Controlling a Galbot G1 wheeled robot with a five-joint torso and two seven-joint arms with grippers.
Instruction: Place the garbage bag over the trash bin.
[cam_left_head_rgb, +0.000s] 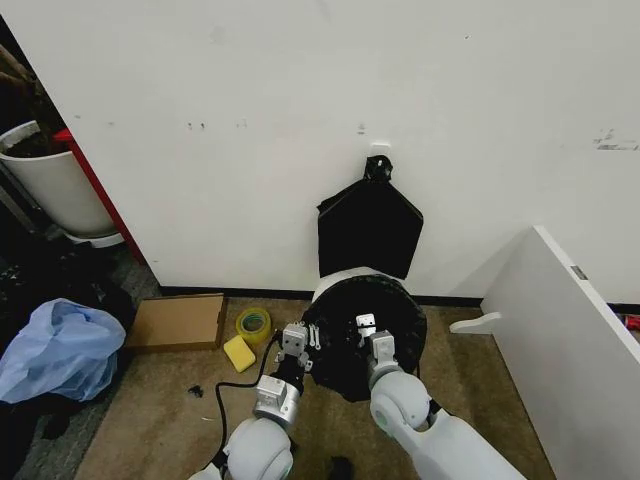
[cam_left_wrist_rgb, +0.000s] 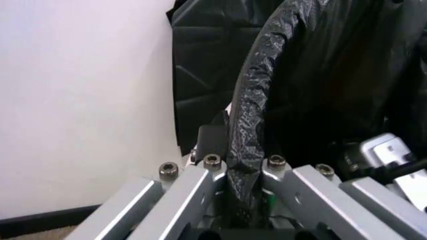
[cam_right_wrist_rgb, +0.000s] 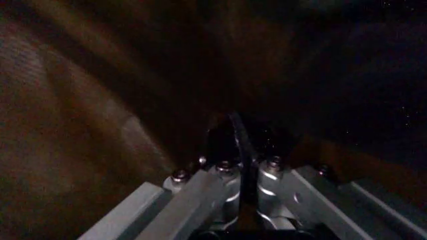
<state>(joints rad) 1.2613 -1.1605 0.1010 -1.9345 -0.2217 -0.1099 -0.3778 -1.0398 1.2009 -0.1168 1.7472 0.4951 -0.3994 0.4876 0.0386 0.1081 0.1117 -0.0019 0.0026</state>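
The glossy black garbage bag (cam_left_head_rgb: 392, 308) is draped over the mouth of the cream-white trash bin (cam_left_head_rgb: 338, 281), which stands against the wall; only a strip of the bin's far side shows. My left gripper (cam_left_head_rgb: 296, 339) is at the bin's left rim. In the left wrist view, this gripper (cam_left_wrist_rgb: 233, 150) is shut on the bag's bunched edge (cam_left_wrist_rgb: 250, 95) along the rim. My right gripper (cam_left_head_rgb: 366, 326) reaches into the bin's mouth. In the dark right wrist view, the right gripper (cam_right_wrist_rgb: 235, 134) pinches a thin fold of the bag (cam_right_wrist_rgb: 100, 100).
A flat matte black bundle (cam_left_head_rgb: 370, 228) hangs on the wall just behind the bin. A cardboard box (cam_left_head_rgb: 178, 321), yellow tape roll (cam_left_head_rgb: 253, 322) and yellow sponge (cam_left_head_rgb: 239, 353) lie left of it. A pale blue bag (cam_left_head_rgb: 58, 347), white tub (cam_left_head_rgb: 58, 185) and white panel (cam_left_head_rgb: 560, 340) flank the area.
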